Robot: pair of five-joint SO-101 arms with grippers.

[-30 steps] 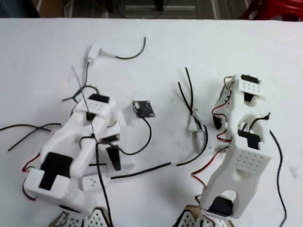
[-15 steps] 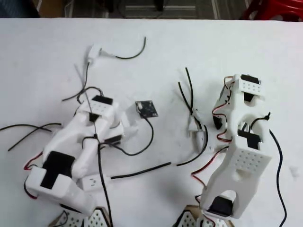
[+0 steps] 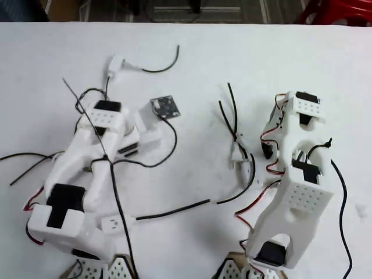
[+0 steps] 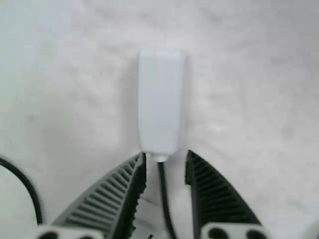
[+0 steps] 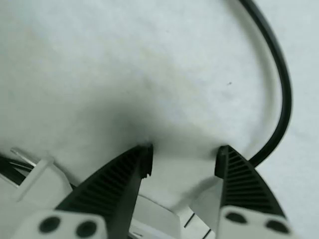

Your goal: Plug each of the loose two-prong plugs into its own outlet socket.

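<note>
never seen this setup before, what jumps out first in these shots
The left arm and right arm crouch over a table strewn with black cords. A loose plug lies at the far left, a socket by the left arm's base. In the left wrist view, a white block on a cord sits just ahead of the left gripper.

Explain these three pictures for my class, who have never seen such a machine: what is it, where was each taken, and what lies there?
Two white robot arms, left and right, sit at a white table. One picture looks down from above; the others come from a camera on each wrist. The left end effector is open just short of a white connector on a black cord. The right end effector is open and empty. Loose on the table: a far plug, a middle plug, an outlet socket.
</note>
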